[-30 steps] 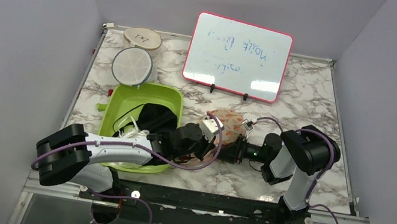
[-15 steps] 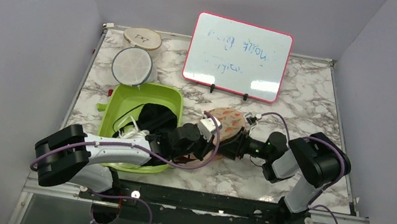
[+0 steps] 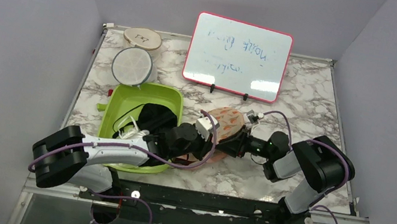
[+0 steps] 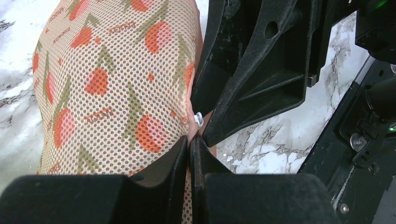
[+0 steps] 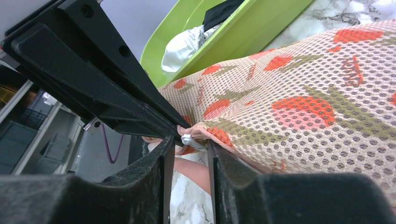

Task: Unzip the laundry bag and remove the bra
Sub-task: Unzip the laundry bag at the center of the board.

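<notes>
Overall, the job is at its first step: the zip looks closed and no bra shows anywhere.

From the top camera, the laundry bag (image 3: pixel 229 120) lies on the marble table (image 3: pixel 306 106) at the centre of the frame, just right of the green tub (image 3: pixel 118 104) and below the whiteboard (image 3: pixel 237 56). The left gripper (image 3: pixel 212 145) and the right gripper (image 3: pixel 227 145) meet at the bag's lower edge, tip to tip. A round white mesh disc (image 3: pixel 132 64) sits in the upper left, well apart from the work.

From the left wrist camera, the left gripper (image 4: pixel 189 147) has its jaws pressed together on the bag's seam, pinning the printed mesh that fills the left half of the frame. The small white zip pull (image 4: pixel 198 120) sits just above that pinch, touching the tip of the right arm's black fingers (image 4: pixel 261 70) at upper right.

From the right wrist camera, the right gripper (image 5: pixel 187 151) stands with a narrow gap between its jaws, and the zip pull (image 5: pixel 187 139) lies at the mouth of that gap. The gap looks wider than the tab, so I judge it not yet clamped. Behind, the tub holds a white cloth (image 5: pixel 187 44) and a black garment (image 5: pixel 224 11).

Nothing is done so far, as I read it. Left to do: close on the pull, draw the zip along the seam, then reach in for the bra, which is presumably hidden inside.
</notes>
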Action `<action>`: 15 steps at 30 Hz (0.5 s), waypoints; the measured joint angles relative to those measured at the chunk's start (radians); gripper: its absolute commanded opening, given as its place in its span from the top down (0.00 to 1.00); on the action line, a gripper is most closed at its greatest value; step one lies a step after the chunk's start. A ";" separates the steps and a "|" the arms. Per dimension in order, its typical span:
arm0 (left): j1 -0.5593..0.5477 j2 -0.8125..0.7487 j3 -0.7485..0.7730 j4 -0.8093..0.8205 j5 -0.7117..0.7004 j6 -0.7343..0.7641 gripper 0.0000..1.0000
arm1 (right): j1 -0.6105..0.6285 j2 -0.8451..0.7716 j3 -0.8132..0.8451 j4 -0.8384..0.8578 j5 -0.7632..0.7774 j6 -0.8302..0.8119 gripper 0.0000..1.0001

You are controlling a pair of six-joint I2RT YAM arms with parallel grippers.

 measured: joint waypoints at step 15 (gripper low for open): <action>0.003 -0.019 -0.019 0.006 0.008 0.000 1.00 | 0.000 -0.005 -0.002 -0.001 0.000 -0.010 0.95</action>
